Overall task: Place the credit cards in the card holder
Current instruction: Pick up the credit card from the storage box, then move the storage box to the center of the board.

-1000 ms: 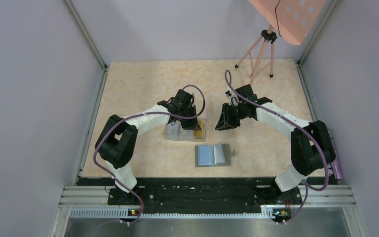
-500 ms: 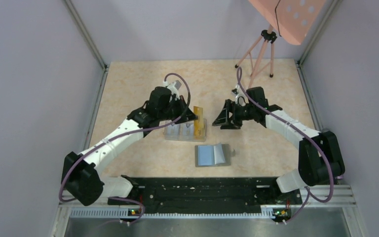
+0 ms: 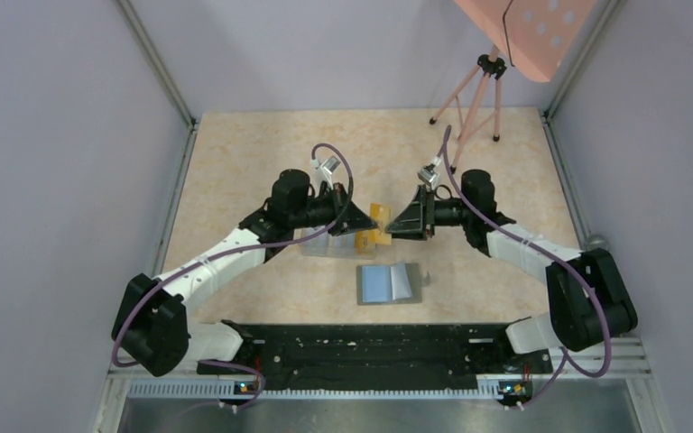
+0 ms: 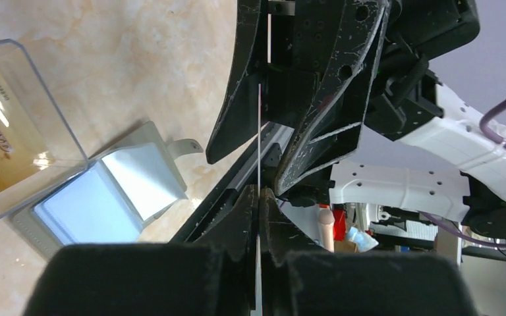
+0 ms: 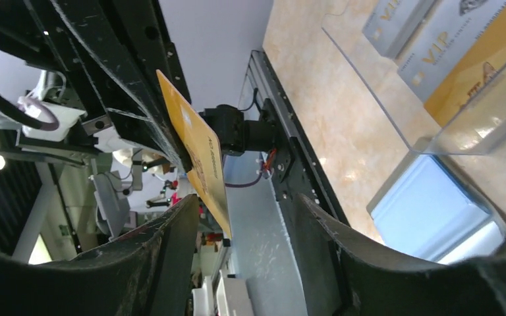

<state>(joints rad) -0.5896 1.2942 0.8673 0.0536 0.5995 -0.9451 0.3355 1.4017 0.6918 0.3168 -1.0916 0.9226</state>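
Note:
My left gripper [image 3: 364,225] is shut on an orange credit card [image 3: 379,220] and holds it in the air, between the two arms. In the left wrist view the card [image 4: 259,131] shows edge-on as a thin line pinched between the fingers [image 4: 259,201]. My right gripper [image 3: 393,225] faces it, open, with the card's free end [image 5: 201,148] between its fingers, close to the left one [image 5: 171,243]. The card holder [image 3: 390,283] lies open on the table below, light blue inside [image 5: 435,210]. More credit cards [image 5: 458,46] lie in the clear box.
The clear plastic box [image 3: 332,244] sits on the table just behind the card holder, under my left arm. A pink tripod [image 3: 474,99] stands at the back right. Grey walls close in the table on three sides.
My left gripper lifted the orange card out of the clear box and carried it right. My right gripper swung left towards the card and opened round its end.

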